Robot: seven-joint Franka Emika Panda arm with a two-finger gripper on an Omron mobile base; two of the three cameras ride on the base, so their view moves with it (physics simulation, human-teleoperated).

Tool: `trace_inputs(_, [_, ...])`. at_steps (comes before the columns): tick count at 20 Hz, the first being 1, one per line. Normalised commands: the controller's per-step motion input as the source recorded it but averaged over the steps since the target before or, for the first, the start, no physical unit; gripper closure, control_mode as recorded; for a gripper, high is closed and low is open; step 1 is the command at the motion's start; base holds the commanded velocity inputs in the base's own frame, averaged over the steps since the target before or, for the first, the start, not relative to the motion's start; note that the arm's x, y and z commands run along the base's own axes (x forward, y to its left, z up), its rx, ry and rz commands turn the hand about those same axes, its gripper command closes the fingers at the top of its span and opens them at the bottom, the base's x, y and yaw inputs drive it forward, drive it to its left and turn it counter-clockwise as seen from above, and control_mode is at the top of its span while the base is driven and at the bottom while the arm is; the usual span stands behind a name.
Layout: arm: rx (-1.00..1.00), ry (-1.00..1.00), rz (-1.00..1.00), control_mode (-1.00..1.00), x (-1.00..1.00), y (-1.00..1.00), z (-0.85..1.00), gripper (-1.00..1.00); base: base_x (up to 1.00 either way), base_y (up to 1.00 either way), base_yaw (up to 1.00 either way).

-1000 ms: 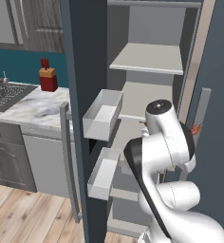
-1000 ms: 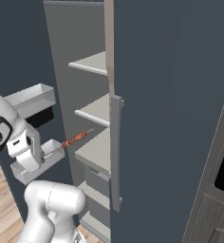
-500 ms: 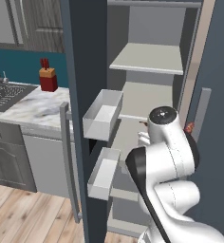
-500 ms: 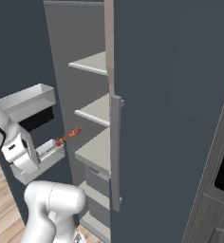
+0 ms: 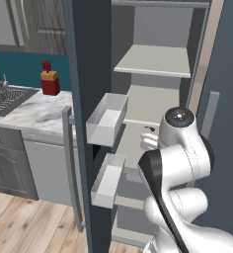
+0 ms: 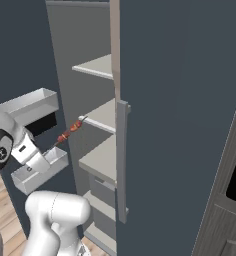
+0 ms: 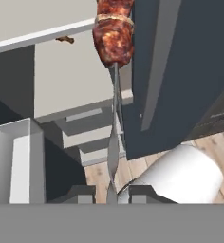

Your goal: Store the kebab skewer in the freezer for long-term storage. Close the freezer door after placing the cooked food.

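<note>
The arm drew back a little from the shelves.
The gripper holds the kebab skewer near the freezer, and its tip is now in the air in front of the shelves.

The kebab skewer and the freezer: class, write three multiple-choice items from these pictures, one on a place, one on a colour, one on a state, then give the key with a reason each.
1. Where is the kebab skewer?
A. On the marble counter
B. Held in the gripper, its tip towards the freezer shelves
C. Lying in a door bin

2. What colour is the knife block on the counter?
A. Red
B. Green
C. White

3. What is the state of the freezer door?
A. Shut
B. Open
C. Removed

Key: 1 B, the hand view shows the stick rising from between the fingertips, and the right base view shows it in the air before the shelves. 2 A, the left base view shows a red block. 3 B, shelves and inner bins are exposed.
</note>
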Motion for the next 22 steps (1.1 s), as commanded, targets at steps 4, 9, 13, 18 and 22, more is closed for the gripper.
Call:
trace_inputs(4, [0.00, 0.00, 0.12, -1.00, 0.38, -0.01, 0.00, 1.00, 0.00, 0.00, 0.00])
trace_inputs(9, [0.00, 0.00, 0.02, -1.00, 0.44, -0.08, -0.04, 1.00, 0.00, 0.00, 0.00])
trace_inputs(13, [-0.01, 0.00, 0.00, -1.00, 0.50, -0.20, -0.14, 1.00, 0.00, 0.00, 0.00])
trace_inputs(18, [0.00, 0.00, 0.00, -1.00, 0.50, -0.33, -0.09, 1.00, 0.00, 0.00, 0.00])
trace_inputs(22, [0.00, 0.00, 0.00, -1.00, 0.45, -0.07, 0.00, 1.00, 0.00, 0.00, 0.00])
